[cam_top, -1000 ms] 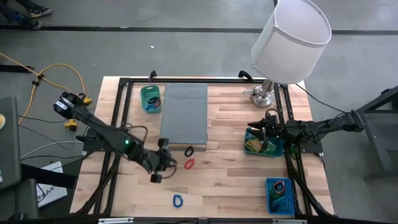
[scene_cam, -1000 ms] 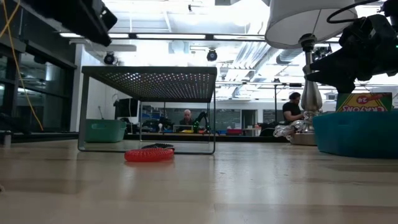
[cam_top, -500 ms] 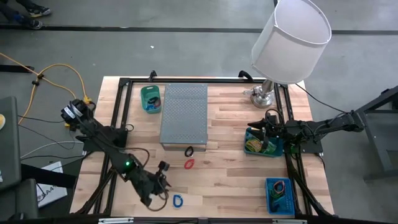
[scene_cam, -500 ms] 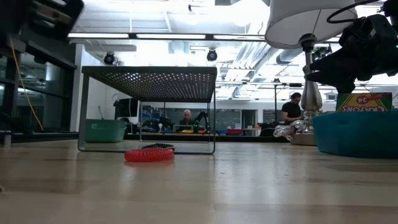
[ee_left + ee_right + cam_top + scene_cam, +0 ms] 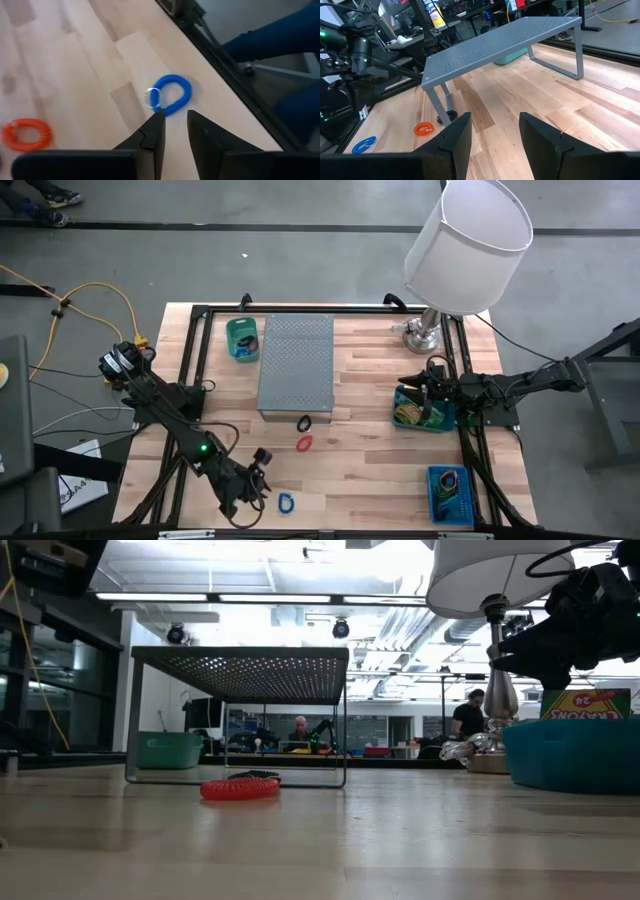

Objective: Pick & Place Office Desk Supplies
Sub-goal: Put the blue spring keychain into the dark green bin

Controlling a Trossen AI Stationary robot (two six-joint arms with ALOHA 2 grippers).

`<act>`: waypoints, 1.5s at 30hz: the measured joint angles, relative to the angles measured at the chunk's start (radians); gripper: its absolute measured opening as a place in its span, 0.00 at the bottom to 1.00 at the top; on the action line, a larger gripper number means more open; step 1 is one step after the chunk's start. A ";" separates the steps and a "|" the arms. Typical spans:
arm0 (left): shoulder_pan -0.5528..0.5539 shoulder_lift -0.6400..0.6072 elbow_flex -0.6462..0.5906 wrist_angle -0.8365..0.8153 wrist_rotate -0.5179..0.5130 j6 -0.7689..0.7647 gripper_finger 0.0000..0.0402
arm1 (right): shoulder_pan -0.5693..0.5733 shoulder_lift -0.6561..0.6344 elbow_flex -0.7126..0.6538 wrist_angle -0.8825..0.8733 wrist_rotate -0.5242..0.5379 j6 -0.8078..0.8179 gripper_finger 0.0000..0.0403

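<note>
A blue loop clip (image 5: 286,502) lies flat on the wood near the table's front edge. My left gripper (image 5: 262,490) hovers just left of it, slanting down. In the left wrist view the open fingers (image 5: 175,120) point at the blue clip (image 5: 172,95) with nothing between them. A red loop clip (image 5: 304,443) and a dark band (image 5: 304,423) lie in front of the grey perforated stand (image 5: 296,365). My right gripper (image 5: 418,392) waits open (image 5: 495,120) over the teal bin (image 5: 420,418) at the right.
A lamp with a white shade (image 5: 468,242) stands at the back right. A green container (image 5: 242,338) sits left of the stand, and a blue bin (image 5: 450,492) is at the front right. A black frame rail (image 5: 220,55) runs close beyond the blue clip.
My left gripper has swung toward the table's near edge and sunk, going from beside the red clip to just short of the blue clip. It rolled and tipped on the way. Most of the move came early, and it has nearly settled since.
</note>
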 joint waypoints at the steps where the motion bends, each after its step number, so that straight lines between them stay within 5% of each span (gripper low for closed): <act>1: 0.004 0.000 0.000 0.000 0.015 0.006 0.20 | 0.000 0.000 0.000 0.000 0.000 0.000 0.38; 13: 0.026 0.003 0.000 0.010 0.037 0.092 0.36 | 0.000 0.000 0.000 0.000 0.000 0.000 0.38; 45: -0.011 0.352 0.200 0.005 0.008 0.104 0.37 | 0.000 0.008 0.000 0.000 -0.021 0.000 0.38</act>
